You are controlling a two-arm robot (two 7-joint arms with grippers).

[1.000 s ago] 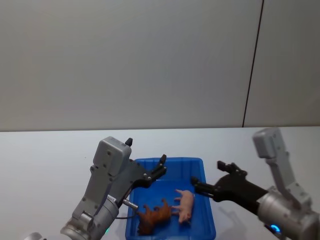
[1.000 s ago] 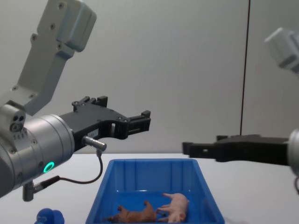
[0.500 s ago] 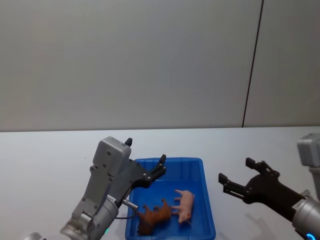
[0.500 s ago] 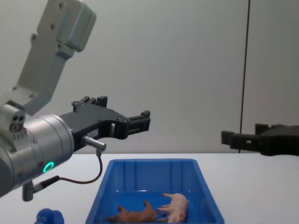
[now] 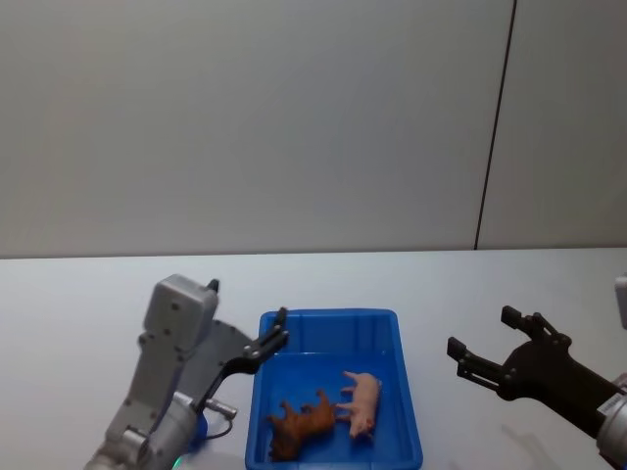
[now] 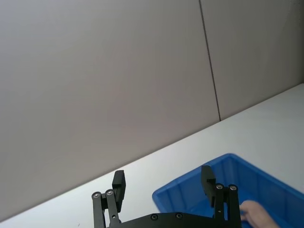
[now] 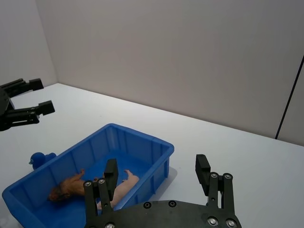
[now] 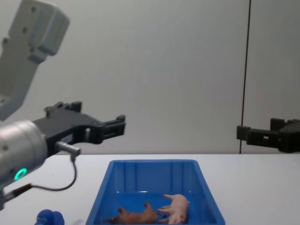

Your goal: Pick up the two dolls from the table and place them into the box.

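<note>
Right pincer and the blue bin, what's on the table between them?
Nothing. In the head view, the white table between the right pincer and the blue bin is bare; the right wrist view shows the same.

Pale grey wall (image 5: 245,117), white table (image 5: 69,294)

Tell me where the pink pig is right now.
In the head view the pink pig lies on the floor of the blue box, toward the box's right side, with the reddish-brown animal close beside it on its left.
</note>
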